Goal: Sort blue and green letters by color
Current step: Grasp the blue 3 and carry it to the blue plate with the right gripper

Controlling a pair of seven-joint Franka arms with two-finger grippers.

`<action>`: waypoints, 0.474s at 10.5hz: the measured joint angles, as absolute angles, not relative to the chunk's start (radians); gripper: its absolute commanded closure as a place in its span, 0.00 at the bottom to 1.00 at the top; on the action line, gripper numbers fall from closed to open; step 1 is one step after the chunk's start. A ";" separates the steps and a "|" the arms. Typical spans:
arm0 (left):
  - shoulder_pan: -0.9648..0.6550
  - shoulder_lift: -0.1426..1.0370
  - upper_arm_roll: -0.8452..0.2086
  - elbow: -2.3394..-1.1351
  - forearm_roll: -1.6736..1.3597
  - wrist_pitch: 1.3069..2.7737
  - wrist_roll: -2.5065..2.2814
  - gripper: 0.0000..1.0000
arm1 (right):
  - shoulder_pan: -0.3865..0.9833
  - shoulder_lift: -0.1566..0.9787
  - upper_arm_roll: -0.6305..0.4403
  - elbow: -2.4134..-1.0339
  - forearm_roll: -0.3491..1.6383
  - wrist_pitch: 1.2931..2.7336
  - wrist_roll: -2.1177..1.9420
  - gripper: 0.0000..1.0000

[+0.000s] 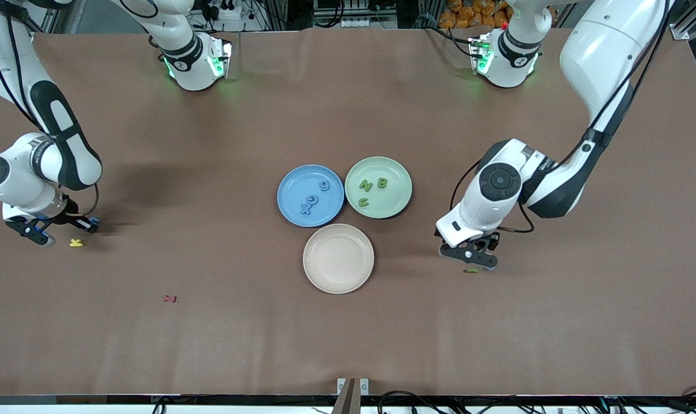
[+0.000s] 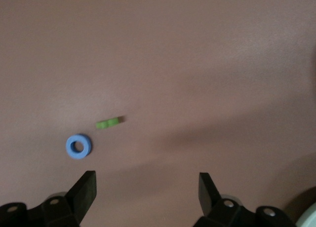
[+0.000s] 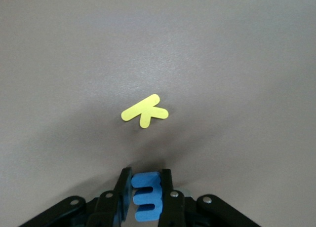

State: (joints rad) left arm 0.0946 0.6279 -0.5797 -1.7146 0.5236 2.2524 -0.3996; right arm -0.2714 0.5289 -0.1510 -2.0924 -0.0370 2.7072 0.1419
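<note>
Right now I see 3 plates grouped at the centre of the front view: a blue plate (image 1: 290, 198), a green plate (image 1: 400, 172) beside it toward the left arm's end, and a beige plate (image 1: 338, 258) lower in the frame, bare. On the blue plate lie 3 blue letters (image 1: 313, 200); on the green plate lie 3 green letters (image 1: 373, 188).

My right gripper (image 1: 66, 230) sits at the left edge of the front view, low over the table just beside the yellow K (image 1: 76, 242). In the right wrist view its jaws are pinching a blue E (image 3: 146, 202) upright between them at the bottom of the frame, with the K (image 3: 144, 111) flat on the table at mid-frame.

My left gripper (image 1: 469, 257) is at the lower right of the plates in the front view, raised over the table. Its jaws are spread wide with nothing between them. A small green piece (image 1: 471, 270) lies on the table just below it in that view. The left wrist view shows that green piece (image 2: 108, 122) left of centre, with a blue O (image 2: 78, 146) near it, apart from it.

A red letter (image 1: 169, 298) lies alone at the lower left of the front view.
</note>
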 measured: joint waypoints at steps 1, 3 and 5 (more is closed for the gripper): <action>0.088 0.664 -0.567 -1.680 0.524 2.254 -0.338 0.14 | -0.272 0.530 -0.150 -2.093 -0.037 2.707 0.142 1.00; 0.087 0.712 -0.525 -1.630 0.524 2.257 -0.232 0.18 | -0.273 0.528 -0.125 -2.092 -0.037 2.703 0.141 1.00; 0.094 0.721 -0.509 -1.615 0.524 2.257 -0.139 0.19 | -0.266 0.514 -0.063 -2.073 -0.037 2.629 0.143 1.00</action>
State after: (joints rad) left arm 0.0938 0.7213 -0.5088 -1.6151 0.5235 2.2569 -0.1390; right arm -0.2657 0.5141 -0.0628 -2.0725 -0.0370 2.6295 0.1430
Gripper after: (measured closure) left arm 0.154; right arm 0.718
